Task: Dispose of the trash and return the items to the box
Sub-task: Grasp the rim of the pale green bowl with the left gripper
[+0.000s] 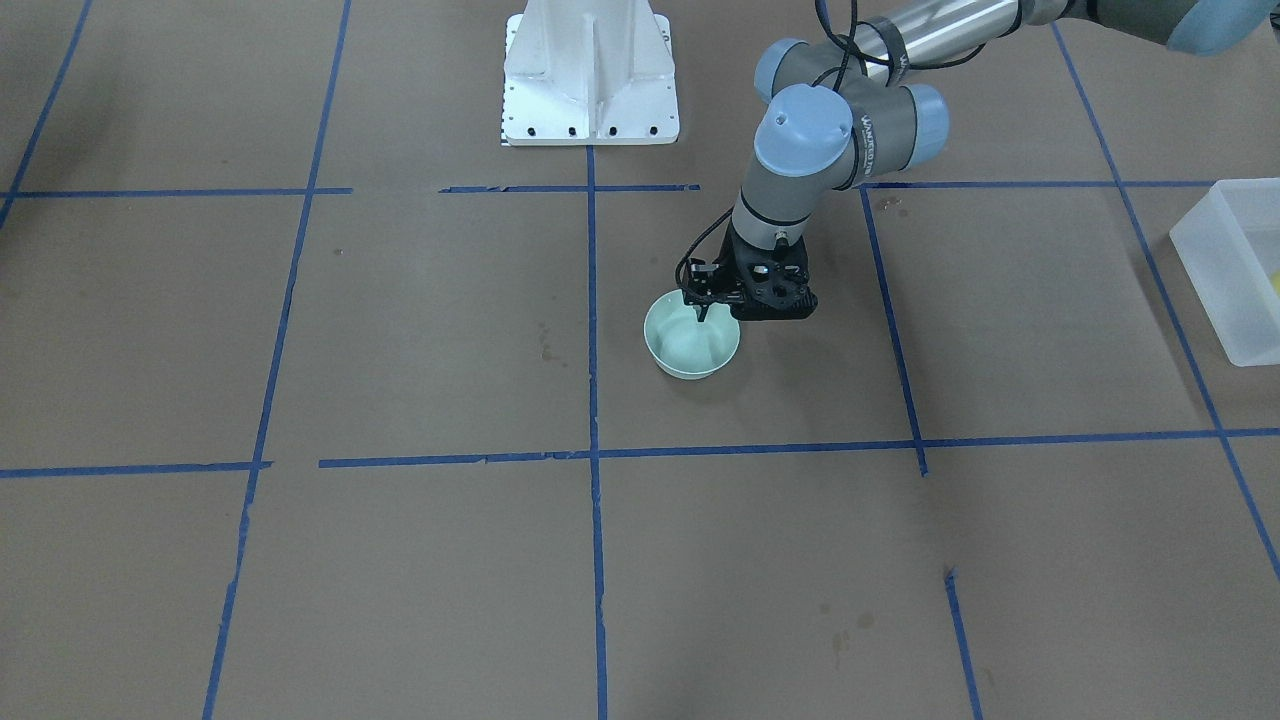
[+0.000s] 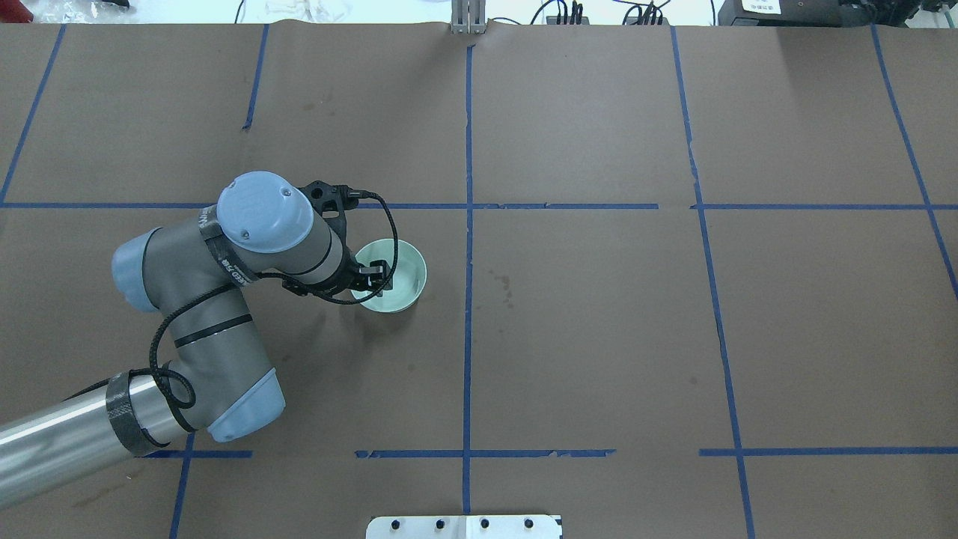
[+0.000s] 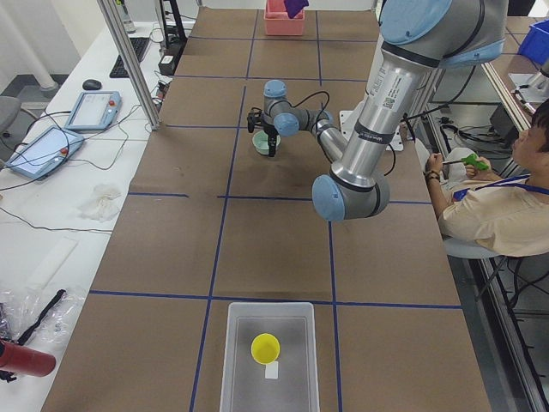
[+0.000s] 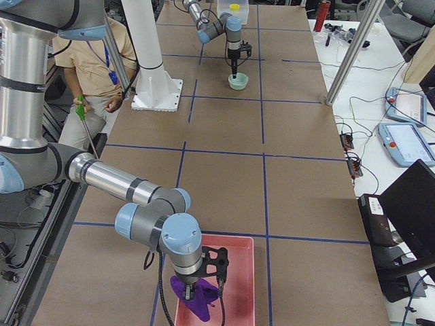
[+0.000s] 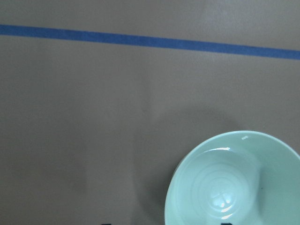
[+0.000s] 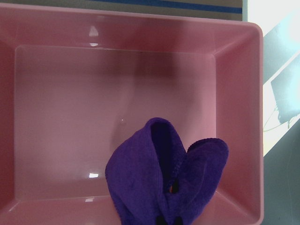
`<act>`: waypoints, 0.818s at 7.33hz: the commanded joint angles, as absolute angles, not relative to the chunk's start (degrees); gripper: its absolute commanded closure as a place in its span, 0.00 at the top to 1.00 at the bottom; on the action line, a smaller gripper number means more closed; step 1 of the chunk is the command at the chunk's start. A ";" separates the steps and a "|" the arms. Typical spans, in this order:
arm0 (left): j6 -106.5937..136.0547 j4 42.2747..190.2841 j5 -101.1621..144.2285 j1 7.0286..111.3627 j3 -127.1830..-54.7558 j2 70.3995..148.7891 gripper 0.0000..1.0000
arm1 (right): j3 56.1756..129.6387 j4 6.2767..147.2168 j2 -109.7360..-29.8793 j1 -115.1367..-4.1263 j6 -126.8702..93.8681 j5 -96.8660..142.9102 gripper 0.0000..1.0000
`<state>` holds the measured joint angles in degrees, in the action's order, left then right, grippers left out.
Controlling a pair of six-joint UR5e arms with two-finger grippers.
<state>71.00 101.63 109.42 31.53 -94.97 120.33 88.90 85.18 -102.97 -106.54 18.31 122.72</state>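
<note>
The pale mint-green bowl (image 1: 690, 345) stands upright on the brown table, left of the centre line in the overhead view (image 2: 403, 283). My left gripper (image 1: 712, 308) is open and points down over the bowl's rim. In the left wrist view the bowl (image 5: 234, 187) fills the lower right, and one fingertip sits over its inside, the other outside its rim. The yellow cup (image 3: 265, 347) stands inside the translucent box (image 3: 236, 369) at the table's left end. My right gripper (image 6: 166, 220) is shut on a purple cloth (image 6: 164, 178) and holds it over a pink bin (image 6: 234, 93).
The white robot base (image 1: 590, 80) stands at the table's near edge. The translucent box also shows at the front view's right edge (image 1: 1235, 270). The pink bin (image 4: 238, 272) is at the table's right end. An operator (image 3: 497, 197) sits beside the table.
</note>
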 commanded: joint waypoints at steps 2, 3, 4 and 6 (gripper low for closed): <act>70.93 101.78 109.34 31.20 -93.78 120.85 0.64 | 87.19 82.80 -102.92 -105.21 18.11 122.96 1.00; 71.01 101.78 108.99 31.20 -93.78 120.85 0.14 | 88.14 82.79 -102.83 -105.21 18.02 123.31 1.00; 71.02 101.78 108.90 31.20 -93.87 120.85 0.00 | 89.11 82.79 -102.83 -105.21 18.10 125.31 1.00; 70.93 101.69 108.81 31.20 -94.21 120.85 0.00 | 90.43 82.71 -102.83 -105.21 18.11 128.22 1.00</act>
